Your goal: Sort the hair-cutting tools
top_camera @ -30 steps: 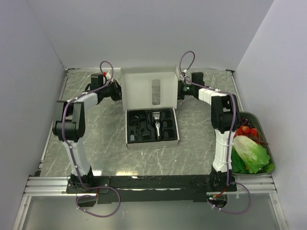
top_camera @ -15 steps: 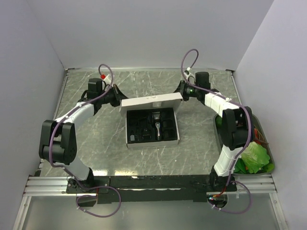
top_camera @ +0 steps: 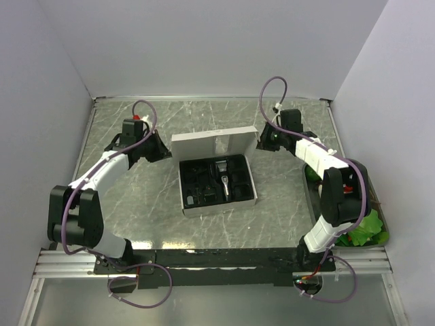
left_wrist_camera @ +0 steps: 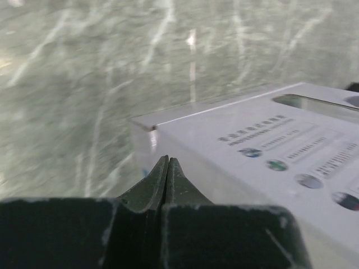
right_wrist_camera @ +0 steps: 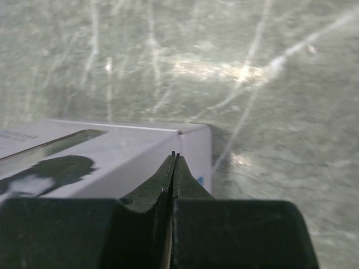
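Hair clipper [top_camera: 222, 179], slim, black, silver-bladed, smooth white lid [top_camera: 197, 145], left claw [left_wrist_camera: 167, 163] and right claw [right_wrist_camera: 174, 158] closed

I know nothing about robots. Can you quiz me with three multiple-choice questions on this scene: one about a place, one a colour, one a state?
1. Where does the hair clipper lie? A) on the bare table B) in the box's black tray C) among the greens
2. What colour is the box lid? A) red B) blue C) white
3. How do the left claw and right claw stand? A) both shut B) both wide open C) one grips the clipper
Answers: 1 B, its silver tip shows among the tray's slots; 2 C, the half-open lid is white; 3 A, each wrist view shows fingers pressed together.
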### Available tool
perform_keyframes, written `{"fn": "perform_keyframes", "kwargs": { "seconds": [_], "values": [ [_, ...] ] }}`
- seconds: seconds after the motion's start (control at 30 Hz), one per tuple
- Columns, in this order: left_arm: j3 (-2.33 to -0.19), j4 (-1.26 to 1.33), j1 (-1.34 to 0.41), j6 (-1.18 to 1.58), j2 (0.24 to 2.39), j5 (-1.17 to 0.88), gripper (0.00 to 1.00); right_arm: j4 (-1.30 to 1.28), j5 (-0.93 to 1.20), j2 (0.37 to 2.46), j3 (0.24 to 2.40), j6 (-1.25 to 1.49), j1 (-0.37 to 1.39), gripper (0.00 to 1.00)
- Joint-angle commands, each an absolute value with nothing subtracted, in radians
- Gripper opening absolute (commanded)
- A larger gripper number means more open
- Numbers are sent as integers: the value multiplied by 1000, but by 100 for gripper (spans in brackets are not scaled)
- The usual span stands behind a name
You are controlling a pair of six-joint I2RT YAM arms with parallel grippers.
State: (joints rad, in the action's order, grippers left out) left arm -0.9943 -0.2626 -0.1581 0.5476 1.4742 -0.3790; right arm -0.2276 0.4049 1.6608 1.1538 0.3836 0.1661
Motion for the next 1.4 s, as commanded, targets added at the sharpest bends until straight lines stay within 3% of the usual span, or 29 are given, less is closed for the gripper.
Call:
{"fn": "perform_keyframes", "kwargs": {
  "seconds": [0.0,0.57,1.37],
  "values": [
    [-1065,-402,-163,486,1448,-252,1,-316,307,1628,1172,367,170,0],
    [-930,-282,-218,581,1370,-426,1,-275,431,1615,1120,382,207,0],
    [-790,-302,-288,586,1241,-339,1,-265,381,1539,1022,376,245,0]
  ]
}}
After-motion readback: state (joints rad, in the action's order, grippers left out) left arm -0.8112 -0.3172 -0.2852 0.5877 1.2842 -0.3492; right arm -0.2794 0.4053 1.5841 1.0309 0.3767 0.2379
